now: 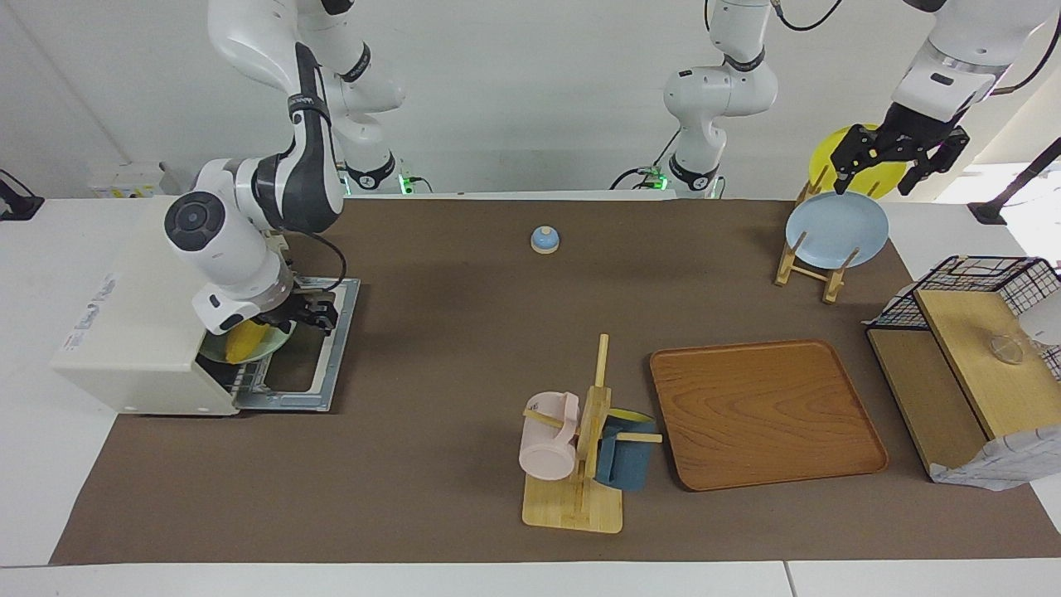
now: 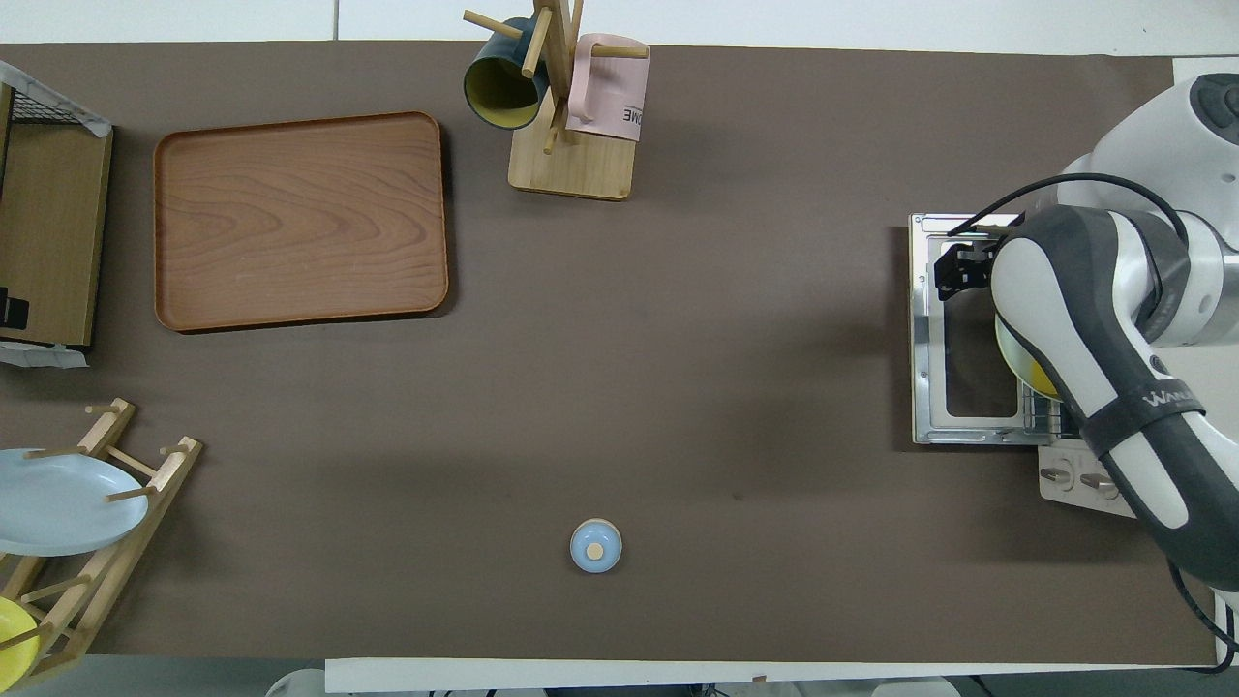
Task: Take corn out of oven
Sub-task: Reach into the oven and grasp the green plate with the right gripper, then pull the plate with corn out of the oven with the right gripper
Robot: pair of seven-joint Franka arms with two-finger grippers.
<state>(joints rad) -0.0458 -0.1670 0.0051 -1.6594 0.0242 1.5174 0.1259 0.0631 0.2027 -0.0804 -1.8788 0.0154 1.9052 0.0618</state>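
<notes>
The cream-white oven (image 1: 133, 332) stands at the right arm's end of the table, its glass door (image 1: 319, 365) folded down flat. The yellow corn (image 1: 243, 340) lies on a pale green plate (image 1: 278, 342) at the oven's mouth, on the wire rack. The corn shows in the overhead view (image 2: 1038, 376) as a sliver beside the arm. My right gripper (image 1: 319, 317) is low over the open door, right beside the plate's rim; it also shows in the overhead view (image 2: 958, 271). My left gripper (image 1: 899, 162) hangs open over the plate rack, holding nothing.
A small blue bell (image 1: 545, 240) sits mid-table near the robots. A wooden tray (image 1: 767, 412), a mug tree (image 1: 580, 448) with a pink and a blue mug, a plate rack (image 1: 808, 265) with a blue and a yellow plate, and a wire shelf (image 1: 970, 332) stand toward the left arm's end.
</notes>
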